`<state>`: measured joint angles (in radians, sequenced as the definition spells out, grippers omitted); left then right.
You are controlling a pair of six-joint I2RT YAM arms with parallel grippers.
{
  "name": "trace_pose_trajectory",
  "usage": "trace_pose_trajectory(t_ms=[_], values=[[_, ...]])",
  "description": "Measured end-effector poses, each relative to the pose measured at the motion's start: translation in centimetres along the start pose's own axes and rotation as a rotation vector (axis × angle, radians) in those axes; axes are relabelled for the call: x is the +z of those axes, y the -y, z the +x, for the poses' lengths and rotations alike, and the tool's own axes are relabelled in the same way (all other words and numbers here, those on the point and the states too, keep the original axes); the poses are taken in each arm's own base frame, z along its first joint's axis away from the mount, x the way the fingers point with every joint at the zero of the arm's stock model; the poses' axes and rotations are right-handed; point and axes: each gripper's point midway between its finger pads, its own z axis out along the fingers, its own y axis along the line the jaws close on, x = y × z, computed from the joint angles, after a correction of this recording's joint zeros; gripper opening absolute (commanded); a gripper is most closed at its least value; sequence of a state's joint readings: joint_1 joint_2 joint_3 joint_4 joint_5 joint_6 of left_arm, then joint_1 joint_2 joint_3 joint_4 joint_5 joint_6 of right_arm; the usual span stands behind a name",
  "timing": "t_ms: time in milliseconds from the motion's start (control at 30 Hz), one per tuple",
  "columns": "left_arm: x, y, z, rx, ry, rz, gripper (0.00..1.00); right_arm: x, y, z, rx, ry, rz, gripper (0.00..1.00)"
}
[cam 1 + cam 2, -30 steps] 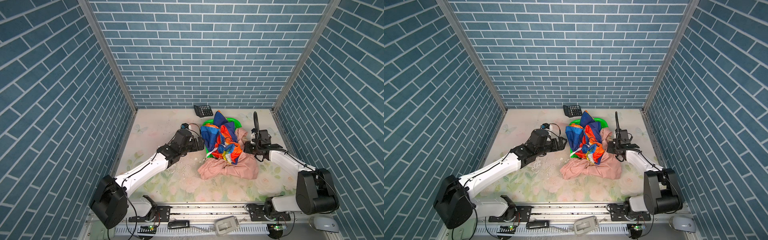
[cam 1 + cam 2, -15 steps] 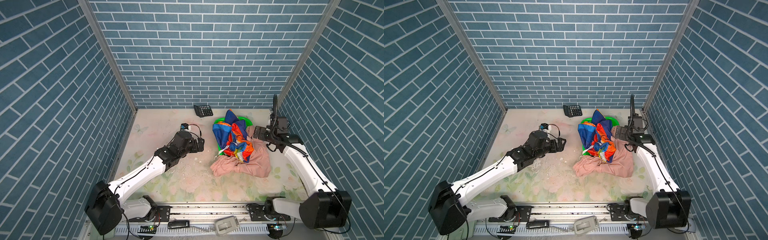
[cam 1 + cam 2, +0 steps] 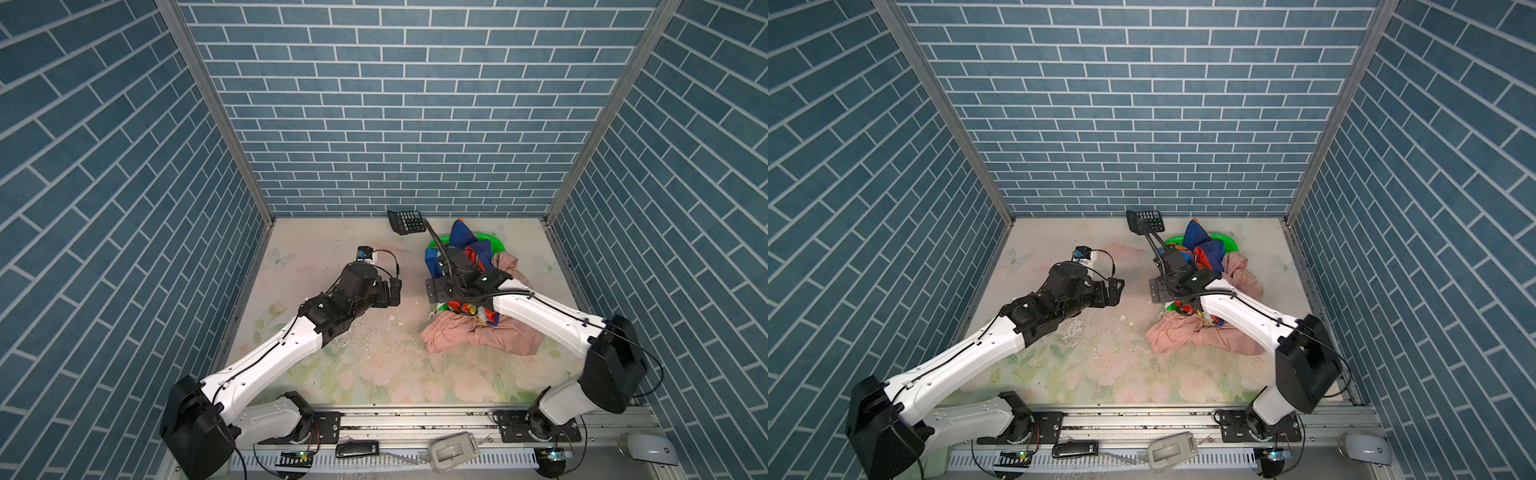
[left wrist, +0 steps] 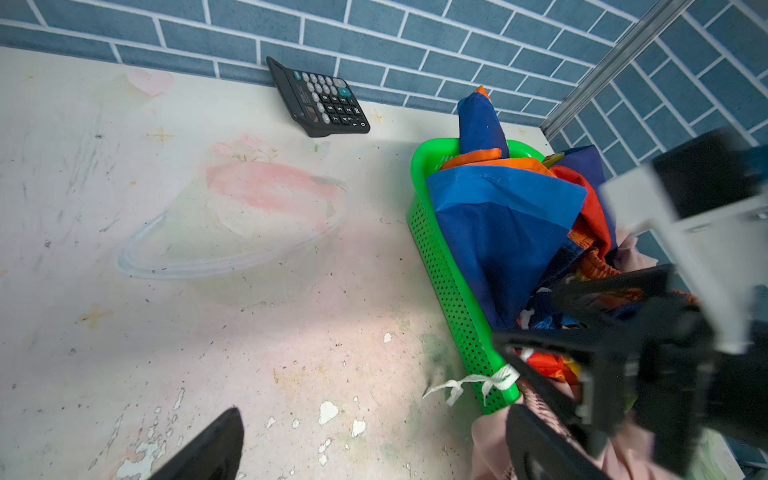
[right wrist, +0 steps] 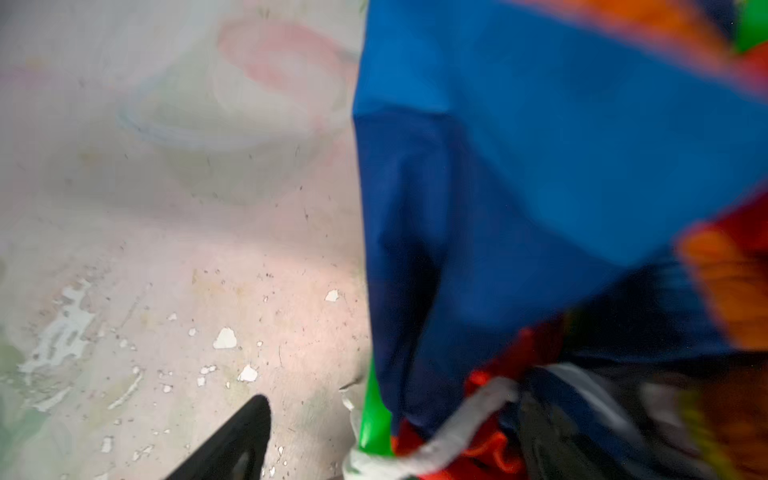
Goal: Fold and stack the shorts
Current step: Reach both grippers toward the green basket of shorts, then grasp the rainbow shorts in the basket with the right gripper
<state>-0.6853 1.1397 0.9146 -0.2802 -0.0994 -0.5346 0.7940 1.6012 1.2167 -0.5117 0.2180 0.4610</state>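
**Right pincer swings back over the heap**

Half a second ago the right pincer [image 3: 434, 287] was at the heap's far right; it now sits at the left wall of the green basket [image 3: 496, 240].

In both top views the rainbow shorts [image 3: 462, 236] spill out of that basket. The pink shorts [image 3: 490, 337] lie crumpled on the counter [image 3: 332, 374], touching it in front. The left pincer [image 3: 394, 291] hangs spread and empty, apart from the heap.

In the left wrist view the right pincer [image 4: 505, 378] is blurred, jaws apart, astride the basket's near corner. A white drawstring [image 4: 469, 380] dangles there, and a calculator [image 4: 320, 99] lies by the back wall.

The right wrist view is blurred. One finger [image 5: 232, 440] is over bare counter, and the rainbow shorts [image 5: 519, 166] fill only part of the wide gap, unclamped.
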Motion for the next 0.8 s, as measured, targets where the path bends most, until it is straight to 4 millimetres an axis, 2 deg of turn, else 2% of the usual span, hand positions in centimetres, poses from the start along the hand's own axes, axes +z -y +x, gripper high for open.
trace_pose_trajectory(t_ms=[100,233,367,467,567,800], values=[[-1.2,-0.8,0.0,-0.011,0.028,0.001,1.0,2.5,-0.6,1.2,-0.028,-0.053,0.041,0.74],[-2.7,-1.5,-0.1,-0.025,0.065,0.008,1.0,4.5,-0.3,1.4,-0.046,-0.076,0.111,0.5],[-2.7,-1.4,0.1,-0.03,0.061,0.02,1.0,5.2,1.1,2.0,-0.097,-0.093,0.184,0.23],[-2.3,-1.3,0.8,-0.042,0.048,0.04,0.99,5.1,2.7,2.3,-0.11,-0.088,0.231,0.12],[-1.8,-1.0,1.4,-0.055,0.033,0.062,1.0,4.5,5.9,2.3,-0.185,-0.096,0.264,0.0],[1.2,0.6,1.9,-0.08,-0.024,0.115,1.0,3.8,17.1,-0.5,-0.051,-0.079,0.357,0.0]])
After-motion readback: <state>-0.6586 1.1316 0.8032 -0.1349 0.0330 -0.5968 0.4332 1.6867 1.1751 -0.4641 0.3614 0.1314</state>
